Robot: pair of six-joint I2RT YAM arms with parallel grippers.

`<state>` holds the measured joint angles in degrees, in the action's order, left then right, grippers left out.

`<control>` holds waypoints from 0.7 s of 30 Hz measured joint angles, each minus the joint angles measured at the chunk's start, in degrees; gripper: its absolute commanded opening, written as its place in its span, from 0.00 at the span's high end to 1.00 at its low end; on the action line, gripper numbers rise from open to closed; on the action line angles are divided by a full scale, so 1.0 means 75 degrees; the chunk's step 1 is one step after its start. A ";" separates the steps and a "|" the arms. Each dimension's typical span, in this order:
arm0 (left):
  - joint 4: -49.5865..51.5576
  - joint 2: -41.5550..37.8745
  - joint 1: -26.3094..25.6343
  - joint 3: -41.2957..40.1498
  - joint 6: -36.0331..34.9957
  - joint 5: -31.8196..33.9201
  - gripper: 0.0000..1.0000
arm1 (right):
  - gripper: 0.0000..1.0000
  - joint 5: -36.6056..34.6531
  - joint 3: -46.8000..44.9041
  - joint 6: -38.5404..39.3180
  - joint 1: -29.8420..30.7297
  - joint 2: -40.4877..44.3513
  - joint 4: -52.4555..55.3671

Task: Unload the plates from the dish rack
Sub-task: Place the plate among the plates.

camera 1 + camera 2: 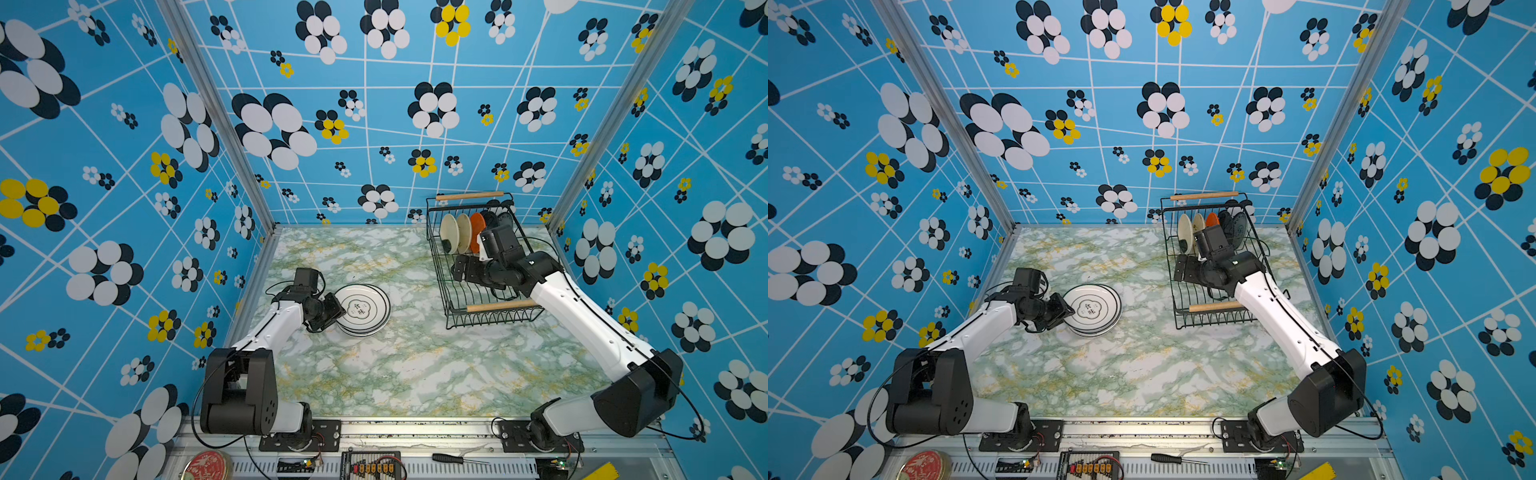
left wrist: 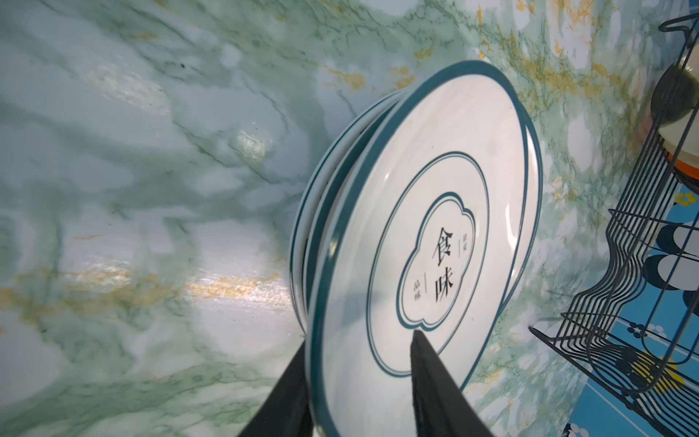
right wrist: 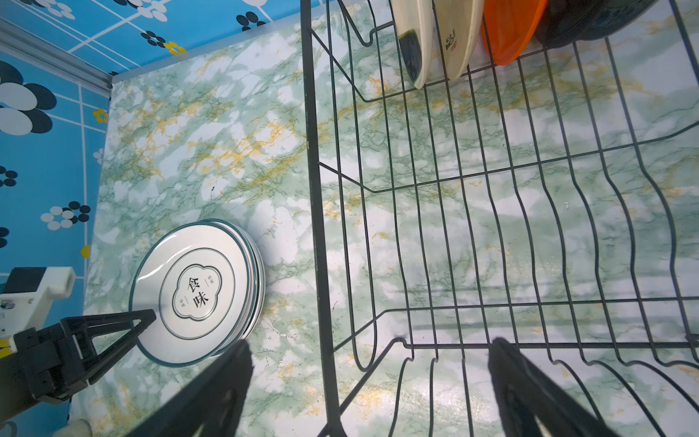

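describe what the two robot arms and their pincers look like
Both the left arm and right arm have smooth white shells, bulky black joints and bases, and thin black cables looping alongside. The left pincer and right pincer each carry two black, tapering triangular fingers.

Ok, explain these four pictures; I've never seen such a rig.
Two robot arms work at a marble-patterned table. Two pictures look down from overhead; the other two come from a camera on each arm's wrist. A stack of white emblem plates lies on the table; the left gripper straddles the rim of the top plate, though a firm grip is unclear. The dish rack holds small cream, orange and dark plates upright. The right gripper hangs open over the rack, holding nothing.
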<state>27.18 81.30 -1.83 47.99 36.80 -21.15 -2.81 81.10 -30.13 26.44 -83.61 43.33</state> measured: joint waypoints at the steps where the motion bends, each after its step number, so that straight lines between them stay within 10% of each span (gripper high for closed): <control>1: 0.0003 0.0006 0.0000 0.0003 0.0000 0.0000 0.54 | 0.01 0.0012 -0.0003 -0.0003 0.0000 0.0000 0.0000; 21: 0.0411 0.0274 -0.0122 0.0370 -0.0178 0.0195 0.31 | 0.01 -0.0006 -0.0152 0.0219 -0.0079 0.0000 0.0044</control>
<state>30.26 83.35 -2.74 50.76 35.46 -19.68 -2.85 79.96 -28.49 25.85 -83.61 43.66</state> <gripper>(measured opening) 0.672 0.992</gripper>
